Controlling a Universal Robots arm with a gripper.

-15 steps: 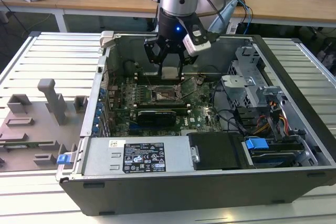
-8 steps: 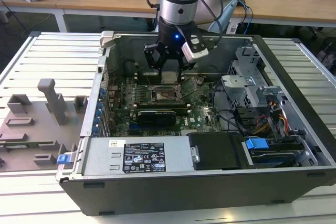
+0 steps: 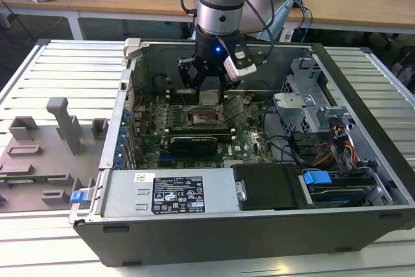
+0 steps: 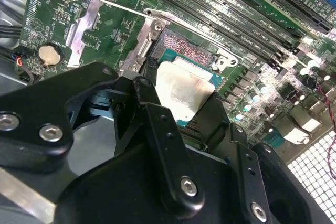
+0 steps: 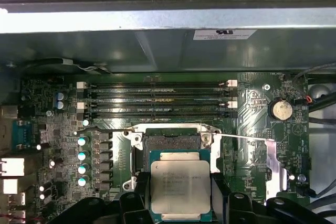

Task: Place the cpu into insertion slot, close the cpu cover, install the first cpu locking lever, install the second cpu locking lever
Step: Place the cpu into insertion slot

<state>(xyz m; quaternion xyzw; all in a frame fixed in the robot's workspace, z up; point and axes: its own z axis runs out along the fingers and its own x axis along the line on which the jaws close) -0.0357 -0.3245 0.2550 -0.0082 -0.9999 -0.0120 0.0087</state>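
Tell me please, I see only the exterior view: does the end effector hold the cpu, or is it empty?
Observer: It holds the cpu; in both wrist views the end effector has its fingers clamped on two opposite edges.
Operator: Is the insertion slot free?
Observer: The part that shows is: in the first wrist view the insertion slot lies dark and uncovered beyond the chip.
Operator: Which face is up?
Observer: The silvery metal top faces the first wrist camera, with a green rim around it.
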